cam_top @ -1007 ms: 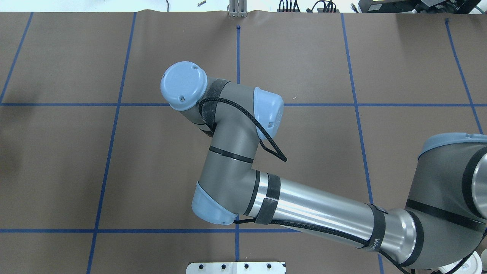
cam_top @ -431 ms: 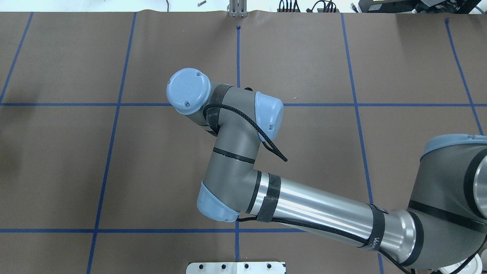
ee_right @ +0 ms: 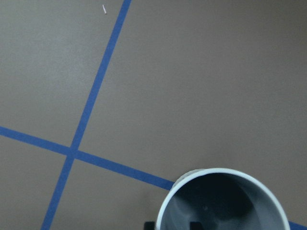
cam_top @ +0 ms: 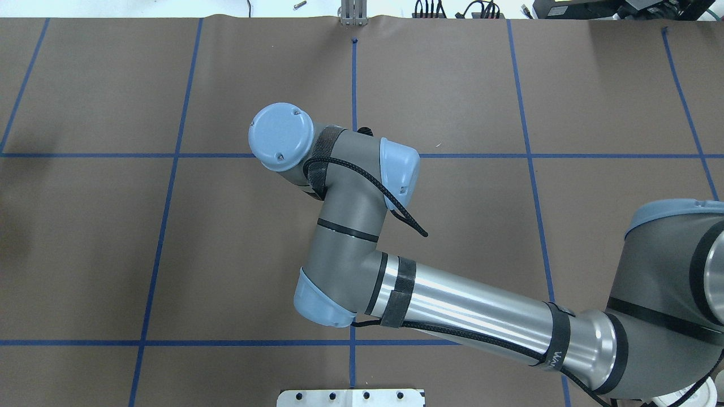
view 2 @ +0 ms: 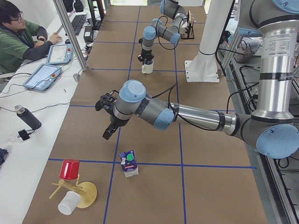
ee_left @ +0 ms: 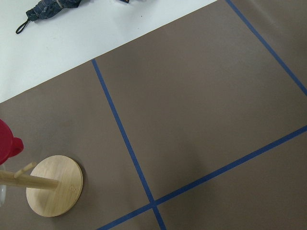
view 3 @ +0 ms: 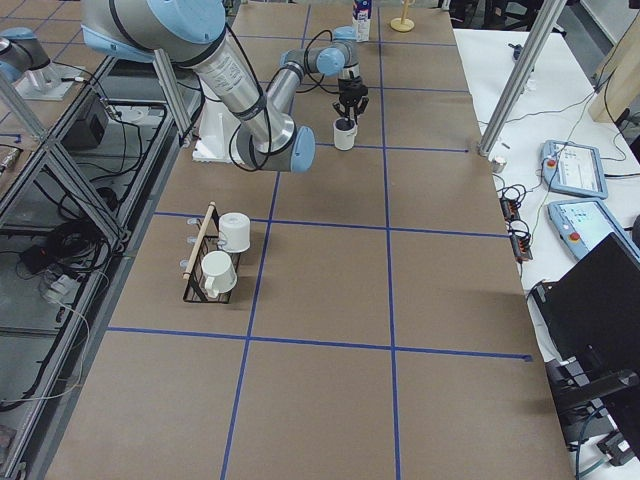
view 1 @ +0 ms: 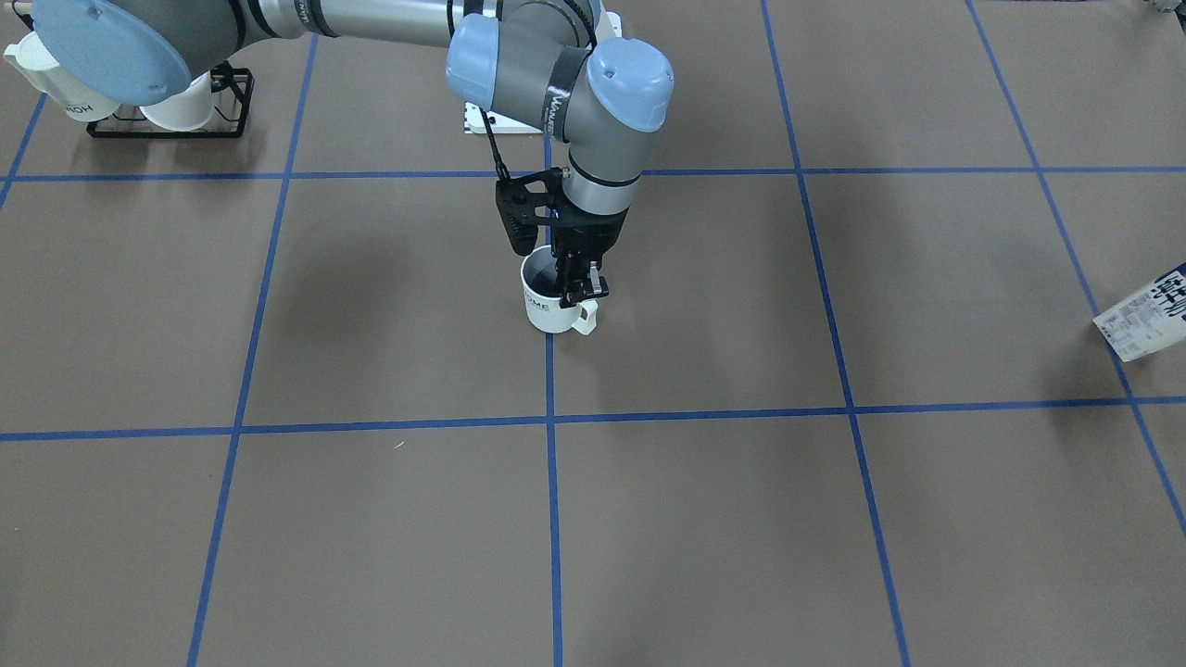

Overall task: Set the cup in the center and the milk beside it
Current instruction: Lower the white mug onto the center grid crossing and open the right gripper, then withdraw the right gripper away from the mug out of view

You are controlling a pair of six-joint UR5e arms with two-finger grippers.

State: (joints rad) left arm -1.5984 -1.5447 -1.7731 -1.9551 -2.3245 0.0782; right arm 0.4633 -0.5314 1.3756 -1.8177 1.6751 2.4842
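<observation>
The cup [view 1: 551, 303], a white mug with dark inside and "HOME" lettering, stands upright on the centre tape line. My right gripper [view 1: 575, 293] is opening at its rim beside the handle, one finger inside and one outside. The cup's rim fills the bottom of the right wrist view [ee_right: 223, 201]. In the overhead view the right wrist hides the cup. The milk [view 2: 129, 163] stands upright near the table's left end, also at the front-facing view's right edge [view 1: 1144, 320]. My left gripper [view 2: 109, 132] hangs above the table short of the milk; I cannot tell whether it is open.
A black rack [view 1: 167, 119] with white cups stands at the robot's right. A wooden mug tree [view 2: 79, 192] with a red cup [view 2: 69, 169] and a white handleless cup [view 2: 69, 203] stands beyond the milk. An operator [view 2: 18, 39] sits along the far side.
The right wrist has shifted a little to the right and toward the robot in the overhead view, most of it before the last half second.
</observation>
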